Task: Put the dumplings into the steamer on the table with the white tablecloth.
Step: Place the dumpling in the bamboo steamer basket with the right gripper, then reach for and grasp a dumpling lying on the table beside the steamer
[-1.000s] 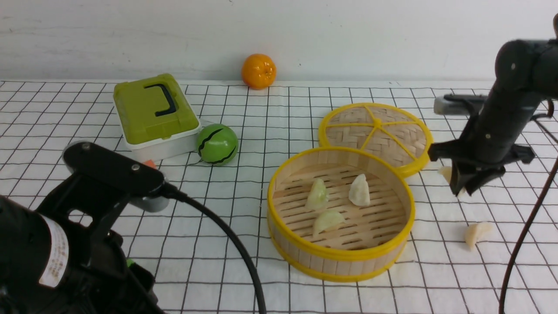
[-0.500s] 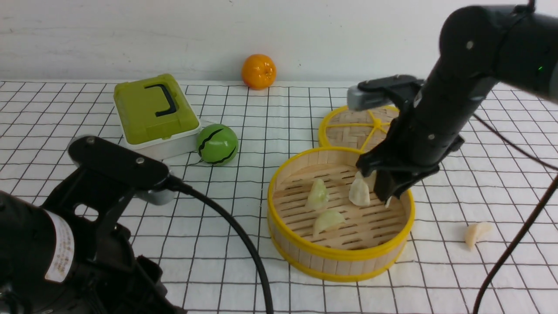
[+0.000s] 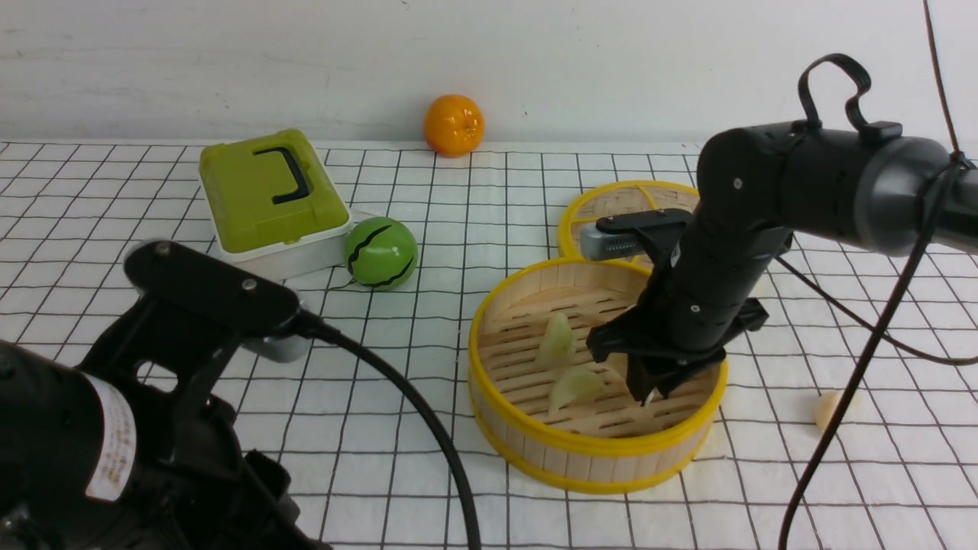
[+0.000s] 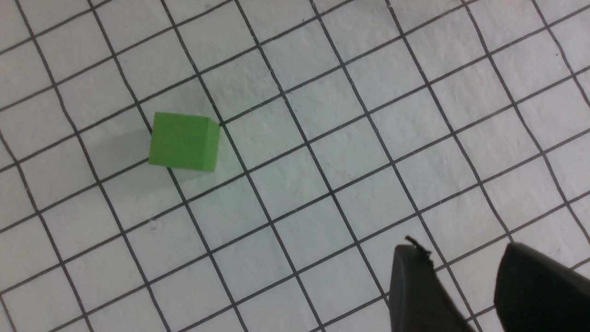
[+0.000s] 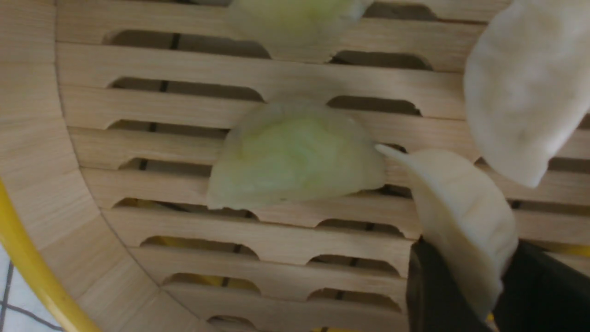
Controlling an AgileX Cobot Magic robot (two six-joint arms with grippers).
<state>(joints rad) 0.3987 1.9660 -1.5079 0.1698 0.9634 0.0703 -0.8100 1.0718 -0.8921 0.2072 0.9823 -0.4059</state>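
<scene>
Now the right claw [image 5: 465,263] grips 1 dumpling [image 5: 461,207] inside the steamer [image 3: 588,447], beside 3 other dumplings [image 5: 295,157]. 1 last dumpling [image 3: 824,410] lies right, on the white tablecloth [image 3: 367,473]. The left claw [image 4: 461,258] is open.

I count five dumplings [image 5: 295,154] in total. The right wrist view shows four: two greenish, one white dumpling [image 5: 525,87] and one held dumpling [image 5: 461,198]. The front view adds one loose dumpling [image 3: 825,409]. There is one steamer [image 3: 596,451], one woven lid [image 3: 619,200], one orange [image 3: 454,124], one green ball [image 3: 380,252], one green box [image 3: 267,191] and one green cube [image 4: 184,142]. The tools are two: the left tool [image 4: 458,258] and the right tool [image 5: 465,276].
</scene>
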